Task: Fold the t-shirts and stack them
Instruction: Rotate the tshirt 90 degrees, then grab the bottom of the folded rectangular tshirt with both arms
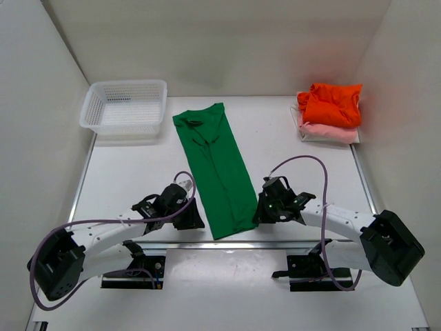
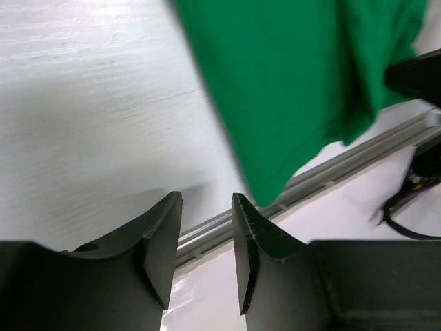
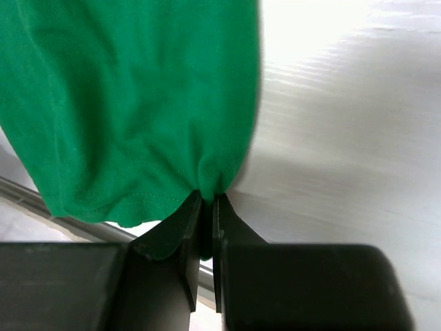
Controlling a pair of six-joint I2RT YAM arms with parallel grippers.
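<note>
While the white table [image 1: 138, 165] sits boxed in by plain white walls [image 1: 227, 41] on three sides, the green t-shirt [image 1: 215, 172] lies down the middle of it as a long narrow strip. Its collar end points toward the back wall and its bottom hem is right at the metal rail [image 2: 344, 165] along the near edge. The right gripper [image 3: 207, 201] is pinched tight on that hem at the near right corner, with the cloth bunching up at its tips. The left gripper [image 2: 207, 207] hangs just beside the shirt's near left corner, jaws partway apart with nothing between them. In the back right corner the orange t-shirt [image 1: 334, 103] sits folded on top of the pink t-shirt [image 1: 331, 132], and back left there's a white mesh basket [image 1: 127, 83].
</note>
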